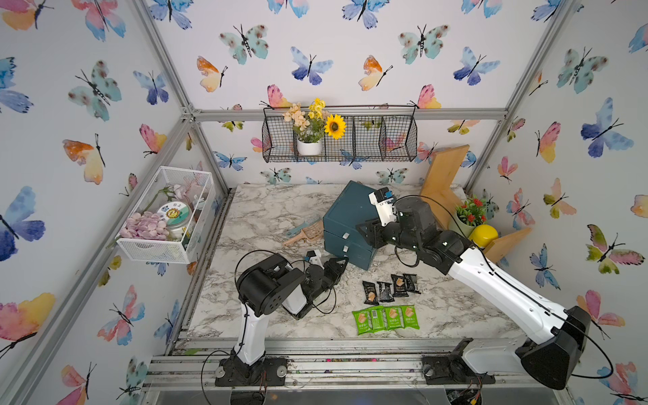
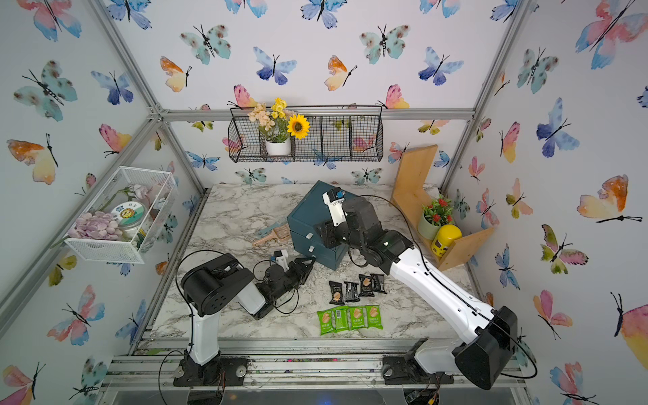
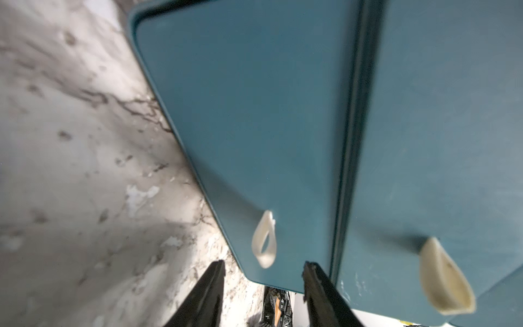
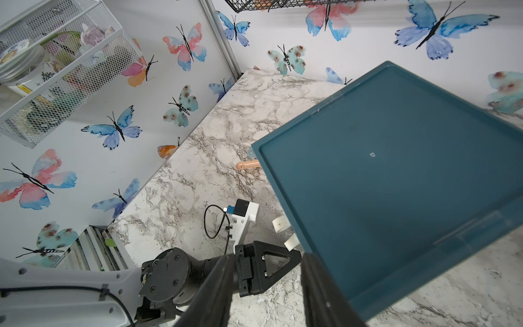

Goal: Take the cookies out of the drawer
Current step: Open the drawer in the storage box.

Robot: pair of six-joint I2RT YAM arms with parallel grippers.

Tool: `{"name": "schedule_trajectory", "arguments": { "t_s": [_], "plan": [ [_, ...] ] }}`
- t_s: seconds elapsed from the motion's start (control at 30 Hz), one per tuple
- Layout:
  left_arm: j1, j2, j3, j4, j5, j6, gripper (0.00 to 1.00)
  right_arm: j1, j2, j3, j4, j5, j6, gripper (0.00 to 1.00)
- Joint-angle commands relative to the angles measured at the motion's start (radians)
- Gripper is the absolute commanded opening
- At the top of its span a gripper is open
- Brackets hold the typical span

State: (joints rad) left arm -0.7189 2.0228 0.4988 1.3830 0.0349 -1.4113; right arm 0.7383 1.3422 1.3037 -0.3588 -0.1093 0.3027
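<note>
1. I count eight cookies [image 1: 399, 285] out on the table [image 1: 266, 217].
2. Drawers [image 1: 336, 242] look shut; leftovers inside unknown.
3. Left gripper [image 3: 264, 264] open at lower pull tab [image 3: 264, 240]; right gripper [image 4: 267, 256] open beside cabinet [image 1: 347, 207].

1 black cookie packet [image 3: 276, 307] peeks past the blurred drawer unit [image 3: 254, 113], cut off by the edge.

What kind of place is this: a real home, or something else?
Probably a robot test booth decorated like a home: aluminium frame, butterfly wallpaper, and a marble-look table fronted by a mounting rail.
</note>
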Motion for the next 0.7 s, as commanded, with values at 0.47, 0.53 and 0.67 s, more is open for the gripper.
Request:
{"name": "schedule_trajectory", "arguments": {
  "t_s": [0.47, 0.53, 0.67],
  "plan": [
    [0.018, 0.042, 0.056, -0.015, -0.023, -0.003, 0.26, -0.001, -0.026, -0.009, -0.014, -0.043, 0.004, 0.42],
    [0.019, 0.046, 0.06, -0.016, -0.024, -0.006, 0.23, -0.001, -0.027, -0.009, -0.014, -0.047, 0.004, 0.42],
    [0.02, 0.045, 0.055, -0.01, -0.027, -0.005, 0.14, 0.006, -0.028, -0.007, -0.016, -0.058, 0.003, 0.41]
  ]
}}
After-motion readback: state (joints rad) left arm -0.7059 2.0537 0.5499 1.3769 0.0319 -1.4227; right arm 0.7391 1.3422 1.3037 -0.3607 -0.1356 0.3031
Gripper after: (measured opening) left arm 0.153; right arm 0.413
